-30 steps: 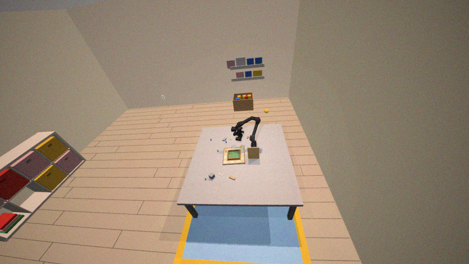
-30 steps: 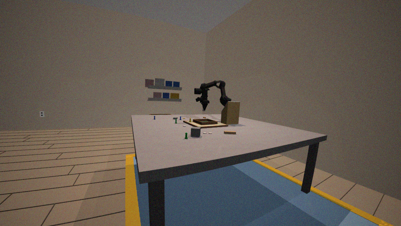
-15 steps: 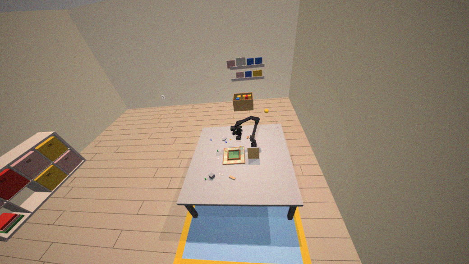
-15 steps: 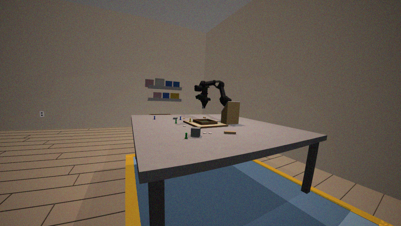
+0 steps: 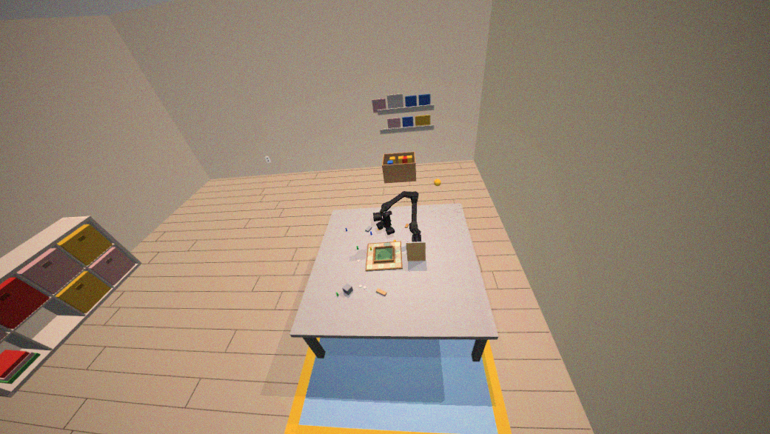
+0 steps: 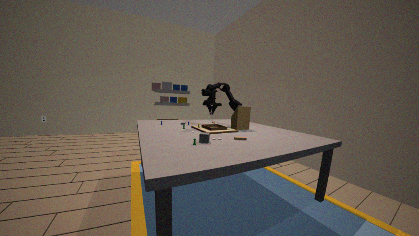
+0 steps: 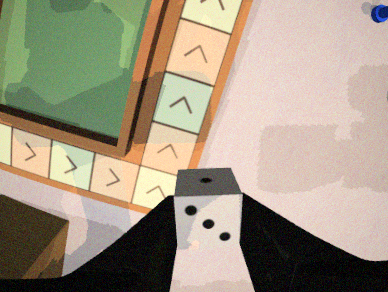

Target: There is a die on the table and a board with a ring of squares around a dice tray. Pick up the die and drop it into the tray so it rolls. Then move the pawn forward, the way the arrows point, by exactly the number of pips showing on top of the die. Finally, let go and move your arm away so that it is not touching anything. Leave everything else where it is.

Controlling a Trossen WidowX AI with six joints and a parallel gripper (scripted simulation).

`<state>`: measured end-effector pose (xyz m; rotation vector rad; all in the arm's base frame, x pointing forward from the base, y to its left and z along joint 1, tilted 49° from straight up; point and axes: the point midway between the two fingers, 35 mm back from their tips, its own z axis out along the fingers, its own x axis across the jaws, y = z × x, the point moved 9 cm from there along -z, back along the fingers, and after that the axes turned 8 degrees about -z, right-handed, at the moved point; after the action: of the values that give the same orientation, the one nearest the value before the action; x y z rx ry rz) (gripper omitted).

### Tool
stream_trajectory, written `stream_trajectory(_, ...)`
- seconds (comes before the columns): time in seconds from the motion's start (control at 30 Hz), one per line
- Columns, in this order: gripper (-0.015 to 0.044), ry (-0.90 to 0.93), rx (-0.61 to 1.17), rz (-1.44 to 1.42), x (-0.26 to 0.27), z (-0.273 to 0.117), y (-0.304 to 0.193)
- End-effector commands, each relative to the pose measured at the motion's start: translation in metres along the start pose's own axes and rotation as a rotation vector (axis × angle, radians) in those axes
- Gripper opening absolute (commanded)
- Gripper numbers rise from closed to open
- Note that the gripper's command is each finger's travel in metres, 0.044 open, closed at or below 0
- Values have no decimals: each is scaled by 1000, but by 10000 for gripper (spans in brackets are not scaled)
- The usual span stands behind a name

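Note:
My gripper (image 5: 389, 232) (image 6: 211, 112) (image 7: 205, 202) is shut on the white die (image 6: 211, 113) (image 7: 208, 212), which it holds in the air above the table near the board's far side. The die's wrist-side face shows three pips, and a shaded face shows one. The board (image 5: 398, 261) (image 6: 231, 131) (image 7: 190, 102) has arrowed squares around the dice tray (image 6: 215, 129) (image 7: 60, 132), whose green floor shows no die in the wrist view. A yellow pawn (image 5: 370, 249) (image 6: 198, 125) stands upright on the board's left side; it is outside the wrist view.
A tall tan block (image 5: 415, 251) (image 6: 242, 117) stands right of the board. Blue pawns (image 5: 370, 233) (image 6: 161, 123) and a green pawn (image 5: 357, 247) (image 6: 183, 127) stand left and behind. A grey cube (image 5: 347, 289) (image 6: 204, 137), another green pawn (image 6: 194, 142) and an orange block (image 5: 381, 292) (image 6: 240, 138) are in front.

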<state>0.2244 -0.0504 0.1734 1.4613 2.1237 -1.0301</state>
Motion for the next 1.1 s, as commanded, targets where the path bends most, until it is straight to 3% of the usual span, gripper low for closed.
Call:
stream_trajectory(0.0,0,4,0,-117,7,3,13)
stream_trajectory(1.07,0,-1,8,-1110,93,30,101)
